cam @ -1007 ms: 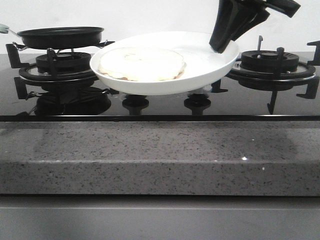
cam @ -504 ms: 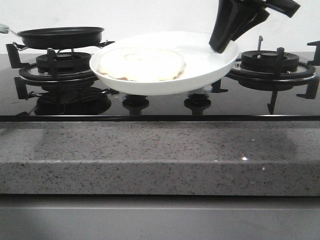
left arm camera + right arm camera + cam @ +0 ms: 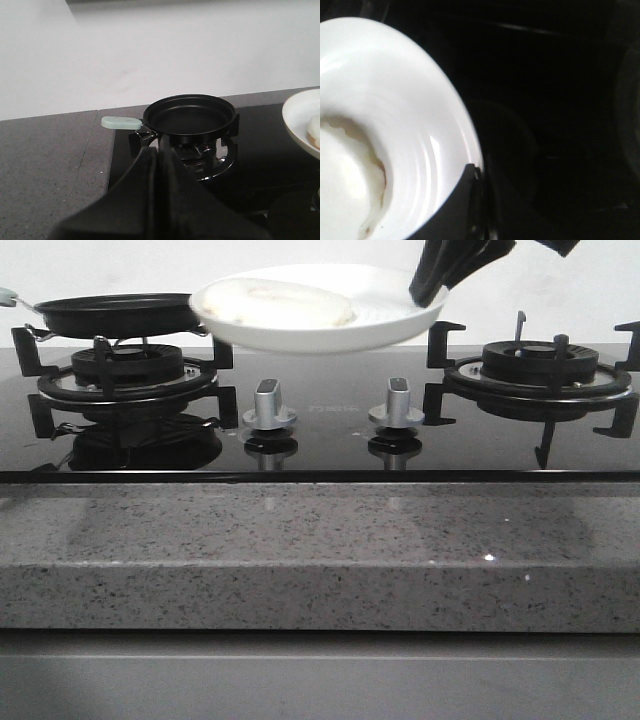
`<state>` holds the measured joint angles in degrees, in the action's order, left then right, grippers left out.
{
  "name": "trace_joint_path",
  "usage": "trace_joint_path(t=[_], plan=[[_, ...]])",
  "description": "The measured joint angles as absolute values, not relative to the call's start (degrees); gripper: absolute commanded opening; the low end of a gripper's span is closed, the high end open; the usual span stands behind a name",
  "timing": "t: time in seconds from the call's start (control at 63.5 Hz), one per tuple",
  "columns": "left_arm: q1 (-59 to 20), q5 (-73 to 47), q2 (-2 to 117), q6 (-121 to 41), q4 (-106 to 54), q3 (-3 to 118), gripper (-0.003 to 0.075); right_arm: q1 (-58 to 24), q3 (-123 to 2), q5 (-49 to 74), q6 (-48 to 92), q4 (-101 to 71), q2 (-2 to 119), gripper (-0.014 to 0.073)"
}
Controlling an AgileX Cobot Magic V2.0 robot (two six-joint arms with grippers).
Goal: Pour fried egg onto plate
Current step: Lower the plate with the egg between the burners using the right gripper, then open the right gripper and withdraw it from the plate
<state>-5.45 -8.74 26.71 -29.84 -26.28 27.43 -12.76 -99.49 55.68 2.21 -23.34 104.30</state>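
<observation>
The white plate [image 3: 330, 338] hangs in the air above the hob's middle, and the pale fried egg [image 3: 276, 302] lies on its left half. My right gripper [image 3: 432, 282] is shut on the plate's right rim. In the right wrist view the gripper [image 3: 476, 172] pinches the plate's rim [image 3: 420, 115], with the egg [image 3: 345, 190] inside. The black frying pan [image 3: 120, 313] sits empty on the left burner. My left gripper [image 3: 159, 145] is shut and empty, short of the pan [image 3: 190, 115]. The plate's edge [image 3: 297, 120] shows beside it.
Two silver knobs [image 3: 268, 406] [image 3: 397, 403] stand on the black glass hob below the plate. The right burner grate [image 3: 540, 366] is bare. The pan's pale green handle [image 3: 120, 122] points left. A speckled stone counter edge [image 3: 320, 550] runs along the front.
My right gripper has lifted the plate with the egg upward and a little to the left, uncovering the two knobs. The pan and the left gripper have not moved.
</observation>
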Motion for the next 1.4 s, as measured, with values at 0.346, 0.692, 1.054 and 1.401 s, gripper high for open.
trace_joint_path(t=[0.346,0.692,1.054,1.401], plan=[[-5.5,-8.6,26.7,-29.8,-26.3,27.3,-0.002,-9.8,-109.4,56.4,0.0,-23.3,117.2,-0.0111],[-5.5,-8.6,26.7,-29.8,-26.3,27.3,-0.002,-9.8,-109.7,58.1,0.0,-22.9,119.6,0.0278],[-5.5,-8.6,26.7,-29.8,-26.3,27.3,-0.002,-7.1,-109.8,58.9,-0.3,-22.9,115.0,0.022],[-5.5,-8.6,26.7,-29.8,-26.3,27.3,-0.002,-4.2,-110.0,63.3,0.0,-22.6,111.6,-0.0095]])
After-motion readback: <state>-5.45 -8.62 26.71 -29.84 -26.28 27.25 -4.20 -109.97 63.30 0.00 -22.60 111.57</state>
